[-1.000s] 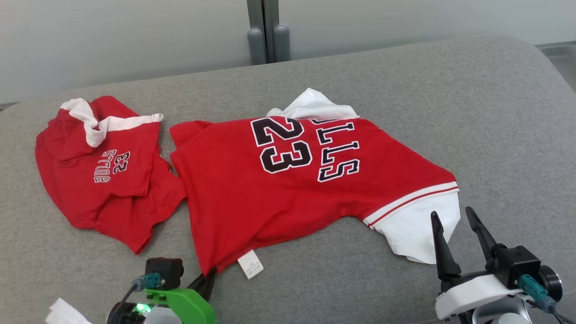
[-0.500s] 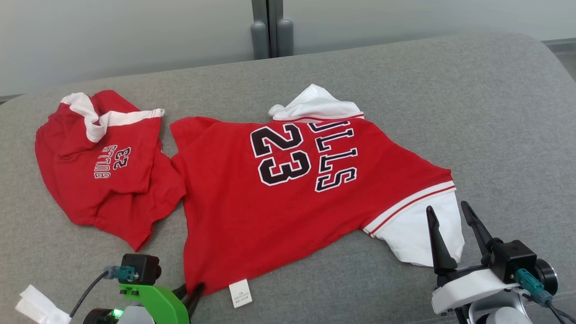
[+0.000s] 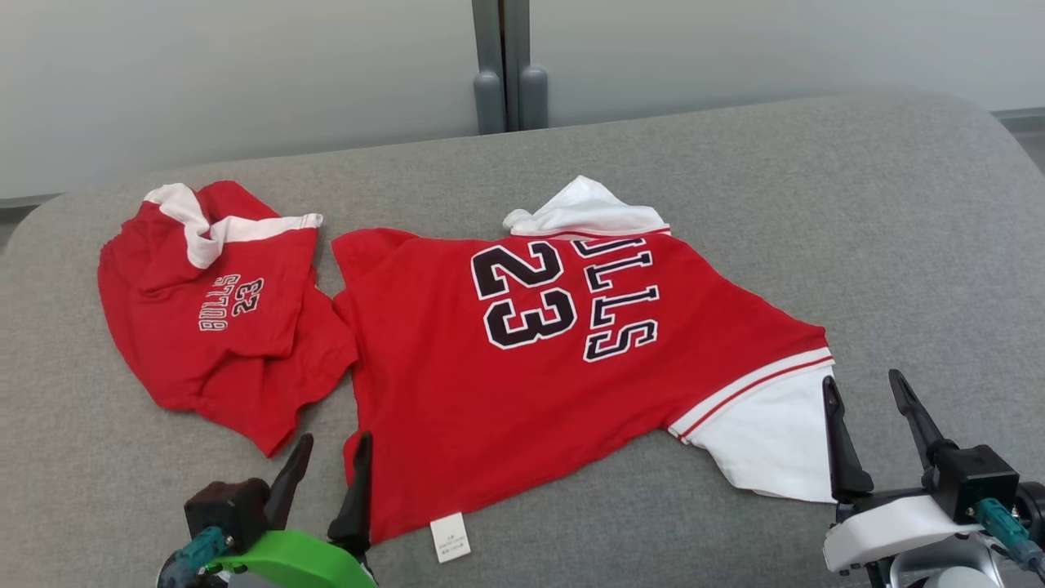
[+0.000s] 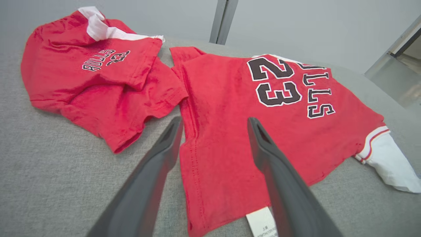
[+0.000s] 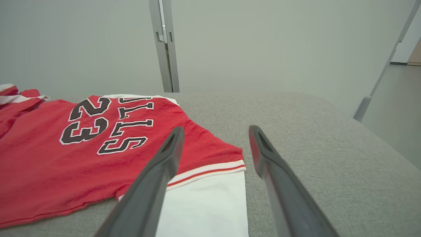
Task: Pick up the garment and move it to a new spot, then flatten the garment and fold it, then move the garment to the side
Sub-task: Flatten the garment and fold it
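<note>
The garment, a red jersey [image 3: 531,367] printed "23 BULLS" with white sleeves, lies spread on the grey cushion [image 3: 816,204], slightly wrinkled, with a white label [image 3: 451,536] at its near hem. My left gripper [image 3: 335,441] stands open at the jersey's near left corner, holding nothing. In the left wrist view its fingers straddle the jersey's [image 4: 223,85] left edge, gripper [image 4: 214,120] above the cloth. My right gripper [image 3: 863,380] is open beside the white sleeve [image 3: 767,441]. In the right wrist view the gripper [image 5: 216,129] hovers over that sleeve [image 5: 207,204].
A smaller crumpled red garment [image 3: 220,318] with white trim lies to the left, touching the jersey's left edge; the left wrist view shows it too [image 4: 92,79]. A grey post [image 3: 510,65] and pale wall stand behind the cushion. Bare cushion stretches right and near.
My left gripper has opened and let go of the jersey's near left corner, and its fingers now point up the view. The head camera has shifted slightly. The right gripper stays open.
</note>
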You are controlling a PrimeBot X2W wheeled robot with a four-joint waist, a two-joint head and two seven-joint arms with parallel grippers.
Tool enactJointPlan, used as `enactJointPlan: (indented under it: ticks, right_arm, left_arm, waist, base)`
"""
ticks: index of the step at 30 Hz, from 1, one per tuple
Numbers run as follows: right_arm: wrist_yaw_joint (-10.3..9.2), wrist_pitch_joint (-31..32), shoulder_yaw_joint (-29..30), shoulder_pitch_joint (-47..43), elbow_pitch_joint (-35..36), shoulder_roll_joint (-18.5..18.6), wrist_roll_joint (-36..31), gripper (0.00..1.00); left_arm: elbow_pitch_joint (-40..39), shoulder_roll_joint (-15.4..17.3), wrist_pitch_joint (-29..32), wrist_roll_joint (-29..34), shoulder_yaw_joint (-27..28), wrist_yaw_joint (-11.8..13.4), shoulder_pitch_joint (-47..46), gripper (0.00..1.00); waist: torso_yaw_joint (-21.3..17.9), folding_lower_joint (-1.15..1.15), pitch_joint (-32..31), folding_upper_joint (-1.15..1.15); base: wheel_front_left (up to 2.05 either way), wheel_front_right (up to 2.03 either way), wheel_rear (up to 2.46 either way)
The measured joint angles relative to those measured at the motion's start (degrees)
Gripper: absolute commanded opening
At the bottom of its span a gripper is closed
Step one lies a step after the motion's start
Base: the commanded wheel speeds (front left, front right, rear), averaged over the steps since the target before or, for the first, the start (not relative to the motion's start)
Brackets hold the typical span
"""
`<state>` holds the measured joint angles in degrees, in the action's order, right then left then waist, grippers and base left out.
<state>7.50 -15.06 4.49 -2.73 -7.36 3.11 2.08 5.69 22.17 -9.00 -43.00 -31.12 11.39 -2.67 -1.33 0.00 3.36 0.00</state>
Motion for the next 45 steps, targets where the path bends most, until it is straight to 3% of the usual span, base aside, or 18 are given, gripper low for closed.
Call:
enactJointPlan:
  ticks: [7, 11, 16, 23, 34, 39, 45]
  right_arm:
    - [0.01, 0.00, 2.16, -0.57, 1.03, 0.54, -1.36, 1.00]
    - [0.01, 0.00, 3.18, -1.11, 0.93, 0.52, -1.97, 1.00]
    - [0.00, 0.00, 4.54, -2.19, 0.22, 0.30, -2.50, 1.00]
    - [0.00, 0.00, 6.73, -4.05, 0.63, -0.11, -3.71, 1.00]
    - [0.00, 0.00, 4.79, -4.38, 3.05, -0.21, -3.02, 1.00]
    - [0.00, 0.00, 3.76, -4.38, 2.45, -0.22, -3.02, 1.00]
    - [0.01, 0.00, 2.33, -3.67, 3.30, -0.20, -2.93, 1.00]
  left_arm:
    - [1.43, -4.19, -5.79, 7.11, -0.38, 0.74, 1.95, 1.00]
    - [-0.15, -7.57, -6.08, 14.32, 4.42, 0.59, 4.48, 1.00]
    - [-1.51, -12.34, -6.12, 23.19, 11.55, -2.42, 9.69, 1.00]
    - [-1.85, -16.96, -6.13, 30.29, 20.15, -7.44, 13.16, 1.00]
    - [-0.91, -19.14, -6.13, 33.56, 24.91, -12.76, 14.44, 1.00]
    - [-0.86, -19.20, -6.13, 33.52, 24.99, -13.23, 14.42, 1.00]
    - [-0.33, -19.25, -6.13, 33.14, 21.26, -12.30, 13.65, 1.00]
  waist:
    - [2.00, 0.00, -2.39, 0.00]
    - [2.88, 0.00, -3.37, 0.00]
    - [3.09, 0.00, -4.11, 0.00]
    - [2.88, 0.00, -4.77, 0.00]
    - [2.74, 0.00, -4.84, 0.00]
    - [2.68, 0.00, -4.70, 0.00]
    - [2.25, 0.00, -4.52, 0.00]
  base:
    - [0.00, 0.00, 0.00]
    - [0.00, 0.00, 0.00]
    - [0.00, 0.00, 0.00]
    - [0.00, 0.00, 0.00]
    - [0.00, 0.00, 0.00]
    - [0.00, 0.00, 0.00]
    - [0.00, 0.00, 0.00]
